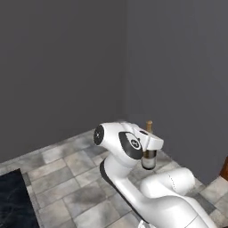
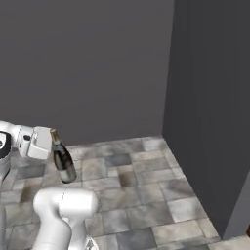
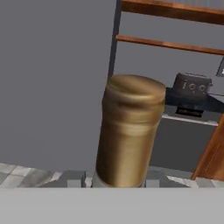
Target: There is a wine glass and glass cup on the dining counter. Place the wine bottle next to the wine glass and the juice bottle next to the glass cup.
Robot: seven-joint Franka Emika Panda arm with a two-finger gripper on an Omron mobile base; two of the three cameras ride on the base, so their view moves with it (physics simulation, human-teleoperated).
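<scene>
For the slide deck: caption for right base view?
Gripper carries the wine bottle above grey tiled floor.

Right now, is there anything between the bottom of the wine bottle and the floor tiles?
No. In the right base view the wine bottle, shut in the gripper, hangs over bare floor tiles, nothing beneath it.

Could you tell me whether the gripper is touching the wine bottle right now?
Touching. In the right base view the gripper is shut on the wine bottle at its neck, and the bottle hangs clear above the floor tiles.
</scene>
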